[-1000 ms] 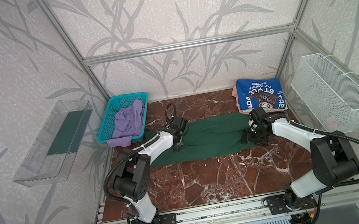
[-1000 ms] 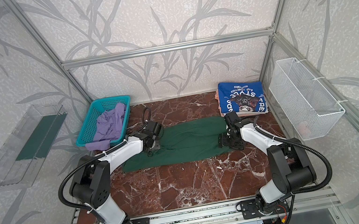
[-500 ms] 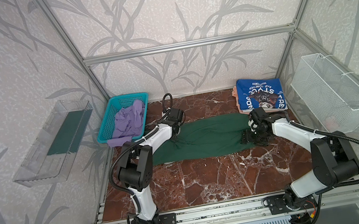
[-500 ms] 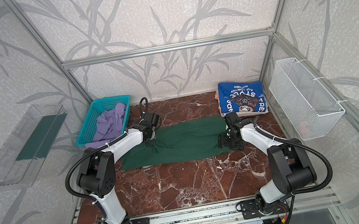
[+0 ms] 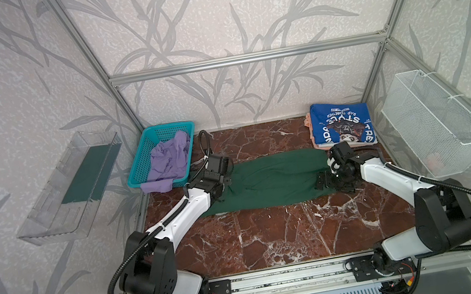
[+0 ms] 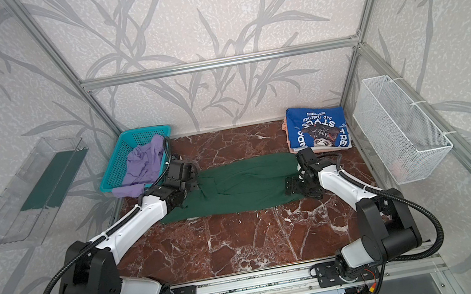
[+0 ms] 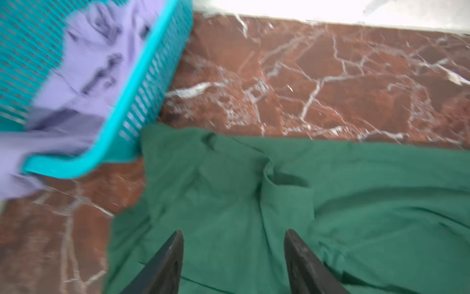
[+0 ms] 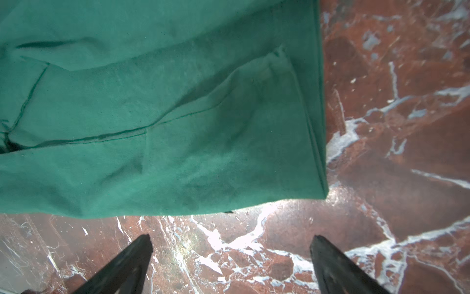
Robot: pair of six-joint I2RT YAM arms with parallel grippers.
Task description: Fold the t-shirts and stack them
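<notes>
Turquoise basket (image 5: 139,159) holding lavender shirt (image 5: 170,162) sits just beside green shirt (image 5: 275,180).

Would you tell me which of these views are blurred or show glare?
Left wrist view: blurred, worst on the turquoise basket and purple shirt. Right wrist view: sharp, with glare on the marble table beside the green shirt. Both top views: sharp, evenly lit.
</notes>
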